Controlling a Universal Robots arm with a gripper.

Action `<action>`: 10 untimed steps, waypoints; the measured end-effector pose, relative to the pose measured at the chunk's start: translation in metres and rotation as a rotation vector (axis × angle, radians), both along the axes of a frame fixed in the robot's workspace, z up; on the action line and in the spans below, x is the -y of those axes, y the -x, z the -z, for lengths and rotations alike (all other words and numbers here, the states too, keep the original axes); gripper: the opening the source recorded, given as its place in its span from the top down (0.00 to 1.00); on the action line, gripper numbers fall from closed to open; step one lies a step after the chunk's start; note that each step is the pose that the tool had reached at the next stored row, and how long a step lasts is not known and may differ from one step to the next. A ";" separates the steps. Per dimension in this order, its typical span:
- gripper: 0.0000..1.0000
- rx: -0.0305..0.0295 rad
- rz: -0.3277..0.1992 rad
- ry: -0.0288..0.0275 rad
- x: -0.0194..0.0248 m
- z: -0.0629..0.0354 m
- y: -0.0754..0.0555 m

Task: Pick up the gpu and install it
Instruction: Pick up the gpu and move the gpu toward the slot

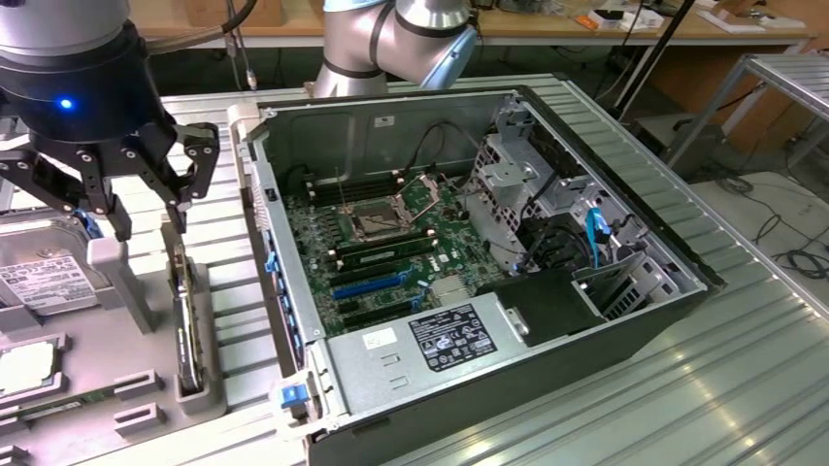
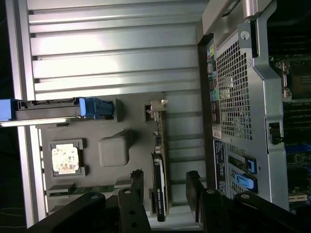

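Step in hand: the approach to the grasp. Nothing is lifted yet.
Gripper: the black, multi-link gripper [image 1: 151, 228] hangs over the card, jaws wide apart and empty.
Gpu: the gpu [image 2: 159, 194] is a thin green circuit card with a black cooler block and a long silver end bracket. It stands on edge in a slot of the grey moulded plastic holder [image 2: 114, 148], just beside the open black-and-silver computer case [image 1: 622, 320] and outside its wall.
Alignment: in the wrist view the card sits between the two black fingers [image 2: 137, 187] and touches neither. It lies nearer the finger away from the case than the one on the case side, so a small shift away from the case would likely centre it.
Grip advice: I would close on the flat faces over the cooler block, not on the bracket, and come down parallel to the card.
Risk: an off-centre close may tilt the card in its slot or make it bind.
Neighbours: a silver hard drive with a white label [image 1: 46, 282] sits in the same holder, farther from the case — well clear of the jaws.
Desk: the ribbed metal desk [image 1: 725, 388] carries both case and holder.
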State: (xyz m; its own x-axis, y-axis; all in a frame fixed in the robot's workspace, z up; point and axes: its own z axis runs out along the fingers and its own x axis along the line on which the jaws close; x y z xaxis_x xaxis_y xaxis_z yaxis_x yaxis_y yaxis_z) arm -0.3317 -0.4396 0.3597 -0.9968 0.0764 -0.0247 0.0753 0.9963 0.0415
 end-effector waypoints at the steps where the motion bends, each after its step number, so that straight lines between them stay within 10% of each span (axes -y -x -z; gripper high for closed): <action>1: 0.52 0.0000 0.000 0.0002 0.0002 0.0003 0.000; 10: 0.52 0.0000 0.000 0.0019 0.0075 0.0056 0.000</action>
